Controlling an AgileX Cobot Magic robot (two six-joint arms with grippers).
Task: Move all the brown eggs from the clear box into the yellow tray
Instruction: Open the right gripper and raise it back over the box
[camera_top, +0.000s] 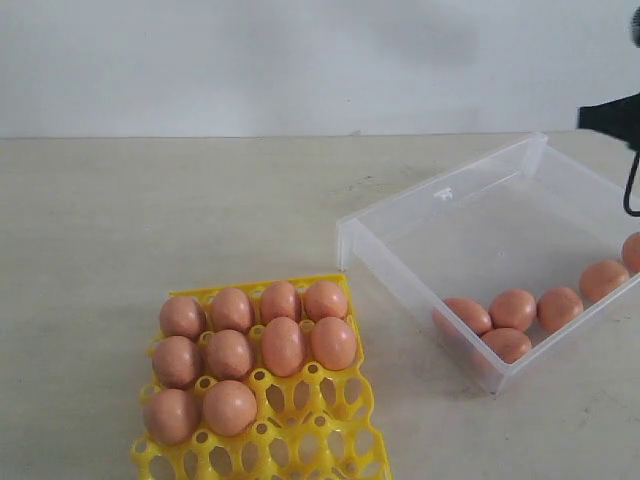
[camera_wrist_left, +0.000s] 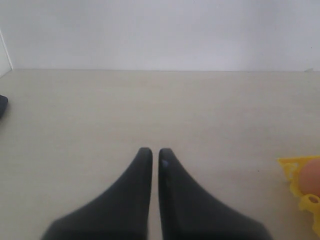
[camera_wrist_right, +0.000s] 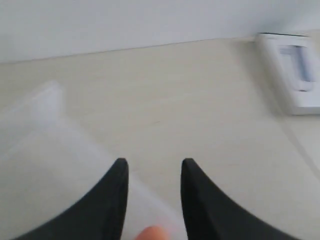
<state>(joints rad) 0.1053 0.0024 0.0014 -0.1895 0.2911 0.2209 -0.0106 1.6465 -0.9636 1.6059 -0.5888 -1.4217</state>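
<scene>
Several brown eggs (camera_top: 283, 345) fill cups of the yellow tray (camera_top: 320, 440) at the front left. More brown eggs (camera_top: 513, 309) lie along the near wall of the clear box (camera_top: 440, 196) on the right. In the right wrist view my right gripper (camera_wrist_right: 154, 163) holds a brown egg above the box's blurred wall (camera_wrist_right: 47, 112), and the top of the egg (camera_wrist_right: 152, 233) shows low between its fingers. My left gripper (camera_wrist_left: 155, 150) is shut and empty over bare table; a corner of the tray (camera_wrist_left: 294, 167) with an egg (camera_wrist_left: 312, 182) sits beside it.
A black part of the right arm (camera_top: 612, 118) enters at the exterior view's right edge, above the box. A white flat object (camera_wrist_right: 295, 70) lies on the table beyond the box. A pale wall bounds the table at the back.
</scene>
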